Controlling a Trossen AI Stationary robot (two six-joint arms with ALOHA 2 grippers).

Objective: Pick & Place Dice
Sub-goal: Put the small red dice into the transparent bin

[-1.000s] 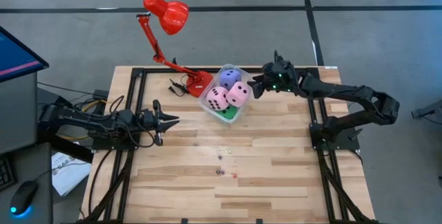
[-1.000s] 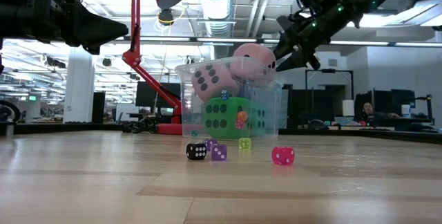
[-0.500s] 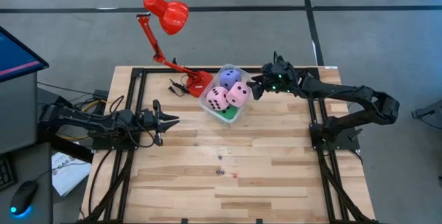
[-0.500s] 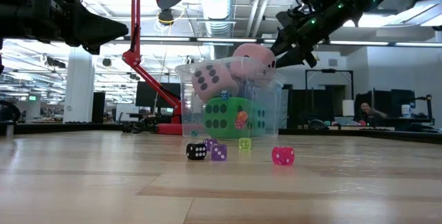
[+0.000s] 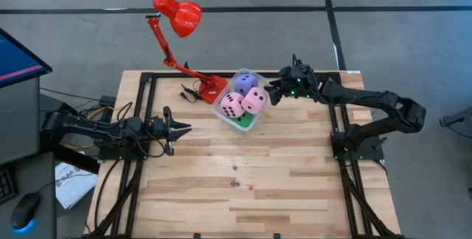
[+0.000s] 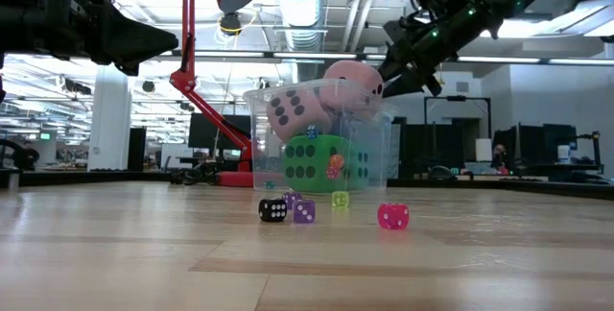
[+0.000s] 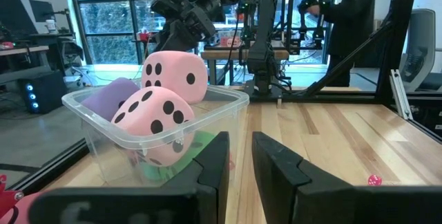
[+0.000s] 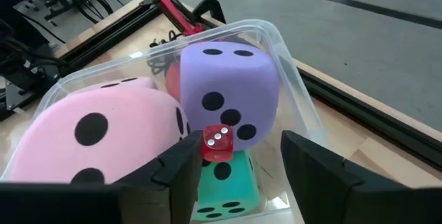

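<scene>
Wooden slat table [image 5: 295,187] on a grey floor, open-plan room behind.

Far left: left gripper [image 5: 184,127] parked low over the table, idle, pointing toward the centre. Fingers set a narrow gap apart, nothing between them.

Left of centre, at the back edge: red desk lamp [image 5: 177,14], its base just beside the tub.

Centre back: clear tub [image 5: 254,77] with the big soft dice inside. Two pink dice [image 5: 254,100] on top, riding above the rim; purple die [image 5: 245,84] behind them; green die [image 6: 315,160] at the bottom. A cyan face shows under the purple one in the right wrist view.

Centre front: several tiny dice [image 6: 393,216] loose on the table, well apart from the tub.

Right: right gripper [image 8: 231,158] held above the tub's right edge, pointing in. A tiny red die [image 8: 217,143] lies in the tub, beyond its fingers; the fingers stand fairly wide and empty.

Risk: the pink dice are heaped above the rim. A tiny die let go here could bounce off a sloped soft face and over the tub wall. Lowering further could nudge the upper pink die out.
</scene>
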